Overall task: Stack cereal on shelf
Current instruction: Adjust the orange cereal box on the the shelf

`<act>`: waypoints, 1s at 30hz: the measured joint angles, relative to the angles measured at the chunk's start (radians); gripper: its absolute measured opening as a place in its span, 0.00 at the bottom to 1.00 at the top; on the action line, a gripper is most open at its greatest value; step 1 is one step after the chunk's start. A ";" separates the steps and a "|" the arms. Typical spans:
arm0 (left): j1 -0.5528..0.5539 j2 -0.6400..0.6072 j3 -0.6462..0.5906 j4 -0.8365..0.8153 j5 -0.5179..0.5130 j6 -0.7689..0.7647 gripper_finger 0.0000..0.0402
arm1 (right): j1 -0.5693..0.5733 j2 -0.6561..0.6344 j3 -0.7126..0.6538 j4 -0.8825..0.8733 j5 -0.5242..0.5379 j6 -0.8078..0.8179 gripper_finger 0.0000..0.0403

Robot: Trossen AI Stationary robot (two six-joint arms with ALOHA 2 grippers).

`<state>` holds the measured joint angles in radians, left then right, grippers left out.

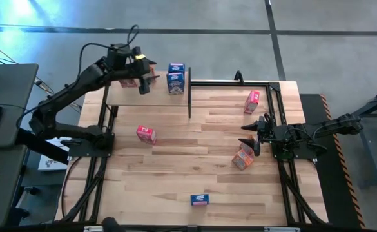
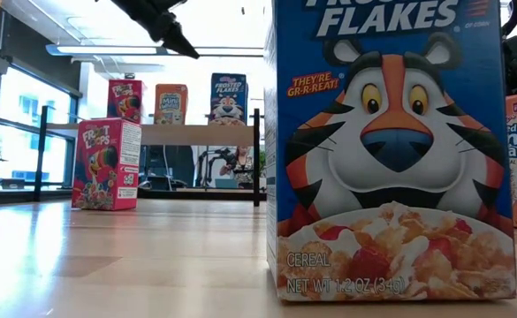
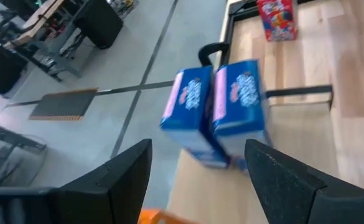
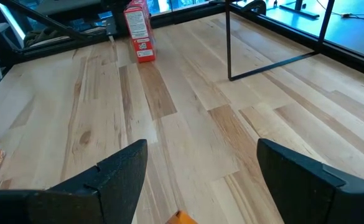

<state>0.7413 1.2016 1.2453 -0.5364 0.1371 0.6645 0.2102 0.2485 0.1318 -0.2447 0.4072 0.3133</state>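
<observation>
Left gripper (image 1: 143,82) hovers above the shelf (image 1: 156,96), fingers apart and holding nothing.

Just beyond its fingertips stand two blue cereal boxes (image 3: 222,112) side by side on the shelf; an orange box (image 3: 160,217) seems to sit below it. The right gripper (image 1: 251,134) waits open beside another orange box (image 1: 243,157) on the table.

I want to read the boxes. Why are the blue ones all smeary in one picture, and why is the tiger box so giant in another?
Left wrist view: the two blue boxes are motion-blurred, print unreadable. Low view: the tiger box stands right at the lens, so it fills the frame and reads sharply; bright windows behind it wash out. High view: glare brightens the floor at top left.
</observation>
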 joint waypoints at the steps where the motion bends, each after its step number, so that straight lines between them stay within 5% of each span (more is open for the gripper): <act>1: 0.012 -0.009 0.000 -0.010 0.000 0.007 0.62 | 0.000 0.000 0.000 0.000 0.000 0.000 0.73; 22: 0.210 -0.028 0.002 -0.042 0.038 0.128 0.75 | 0.000 0.000 0.000 0.000 -0.006 0.000 0.73; 30: 0.237 0.058 0.187 -0.244 0.056 0.099 0.75 | 0.000 0.000 0.000 0.000 -0.004 0.000 0.73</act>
<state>0.9787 1.2593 1.4318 -0.7803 0.1936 0.7639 0.2104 0.2485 0.1318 -0.2447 0.4030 0.3134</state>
